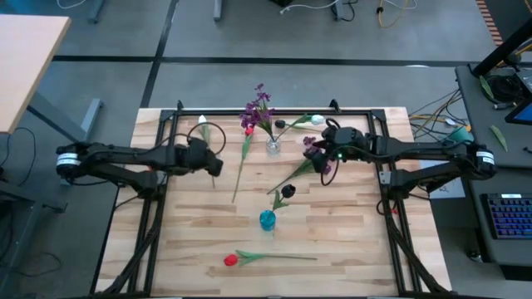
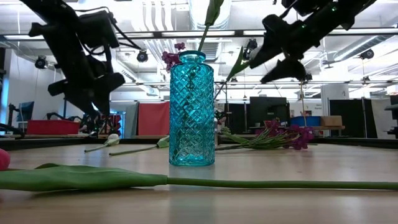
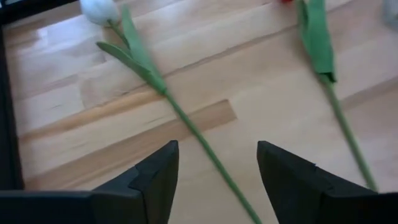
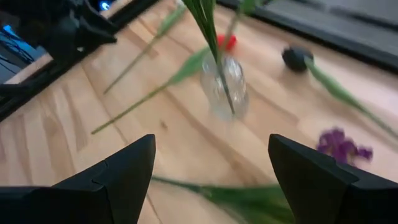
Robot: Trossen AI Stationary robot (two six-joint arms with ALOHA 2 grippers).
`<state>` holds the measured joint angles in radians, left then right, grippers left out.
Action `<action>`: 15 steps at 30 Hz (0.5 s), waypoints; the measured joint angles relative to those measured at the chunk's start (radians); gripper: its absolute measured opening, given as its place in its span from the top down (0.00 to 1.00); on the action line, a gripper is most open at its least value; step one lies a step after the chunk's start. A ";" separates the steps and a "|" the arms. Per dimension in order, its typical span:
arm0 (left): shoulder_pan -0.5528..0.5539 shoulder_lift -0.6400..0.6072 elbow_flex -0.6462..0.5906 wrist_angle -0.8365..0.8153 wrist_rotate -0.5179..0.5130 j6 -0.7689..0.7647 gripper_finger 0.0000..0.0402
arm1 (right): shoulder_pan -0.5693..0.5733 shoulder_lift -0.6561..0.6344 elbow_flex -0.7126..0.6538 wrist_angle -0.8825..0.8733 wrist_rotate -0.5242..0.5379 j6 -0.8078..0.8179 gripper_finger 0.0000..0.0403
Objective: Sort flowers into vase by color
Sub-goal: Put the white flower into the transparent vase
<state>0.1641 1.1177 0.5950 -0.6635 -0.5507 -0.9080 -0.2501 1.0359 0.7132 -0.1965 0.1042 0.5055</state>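
Observation:
My left gripper (image 1: 214,163) (image 3: 217,163) hovers open over the thin green stem (image 3: 186,124) of a white-bud flower (image 1: 202,124), whose bud (image 3: 99,9) lies toward the far edge. A red tulip (image 1: 247,130) lies beside it. My right gripper (image 1: 320,154) (image 4: 211,163) is open above a purple flower (image 1: 312,162) lying on the table. A clear vase (image 1: 273,147) (image 4: 225,93) holds purple flowers (image 1: 258,108). A blue vase (image 1: 267,219) (image 2: 191,109) holds a near-black bloom (image 1: 287,193). Another red tulip (image 1: 231,260) lies near the near edge.
A black bloom (image 1: 280,124) (image 4: 297,58) lies by the far edge, behind the clear vase, which also holds a white bud. A black frame (image 1: 274,110) borders the wooden table. Bare wood lies between the blue vase and the left arm.

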 joint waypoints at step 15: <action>0.083 0.099 -0.002 0.013 -0.060 0.002 0.43 | 0.036 0.000 0.000 -0.216 0.000 0.079 0.25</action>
<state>0.2470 1.2162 0.5934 -0.6506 -0.6109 -0.9062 -0.2140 1.0359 0.7132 -0.4128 0.1043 0.5842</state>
